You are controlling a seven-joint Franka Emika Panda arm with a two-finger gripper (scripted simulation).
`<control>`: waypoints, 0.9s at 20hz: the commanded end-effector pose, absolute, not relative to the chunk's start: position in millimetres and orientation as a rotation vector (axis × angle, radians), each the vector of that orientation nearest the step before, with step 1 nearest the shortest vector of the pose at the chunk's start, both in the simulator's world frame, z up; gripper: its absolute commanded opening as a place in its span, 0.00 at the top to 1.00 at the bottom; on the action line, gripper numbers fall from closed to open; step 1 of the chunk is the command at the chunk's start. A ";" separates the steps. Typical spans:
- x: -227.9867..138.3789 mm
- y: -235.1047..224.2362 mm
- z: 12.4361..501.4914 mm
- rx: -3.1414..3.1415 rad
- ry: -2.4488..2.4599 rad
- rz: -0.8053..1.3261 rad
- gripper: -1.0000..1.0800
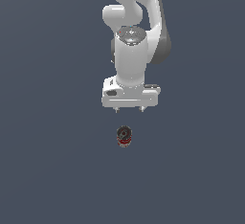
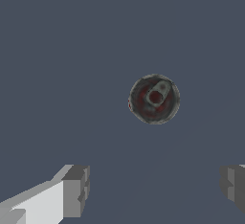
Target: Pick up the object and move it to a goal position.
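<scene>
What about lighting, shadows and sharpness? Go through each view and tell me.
Exterior view: flat, even light; no cast shadow shows under the can or the gripper; soft highlights on the white arm; the can's detail is coarse and small. Wrist view: the can's top looks blurry and low-resolution; the fingers are crisp-edged and softly shaded; no glare.

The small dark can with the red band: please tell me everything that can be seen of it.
The small dark can with the red band is a tiny upright cylinder. Its round grey-black top, seen in the wrist view, looks metallic and carries a pale pull-tab. It stands alone on the plain grey-blue surface. The open white gripper is apart from it; nothing touches it.
</scene>
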State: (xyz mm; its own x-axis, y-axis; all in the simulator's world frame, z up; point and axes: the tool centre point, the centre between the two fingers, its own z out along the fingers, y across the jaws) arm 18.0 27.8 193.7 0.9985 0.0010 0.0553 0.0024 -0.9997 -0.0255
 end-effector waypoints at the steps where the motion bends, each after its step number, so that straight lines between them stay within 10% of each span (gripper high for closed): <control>1: 18.9 27.6 192.8 -3.114 0.014 -0.084 0.04; 18: 45.7 18.2 164.4 -3.077 0.500 -0.039 0.04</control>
State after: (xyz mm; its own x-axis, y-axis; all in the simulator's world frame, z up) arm 42.3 19.4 168.5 0.9605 -0.2771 0.0248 -0.2764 -0.9606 -0.0290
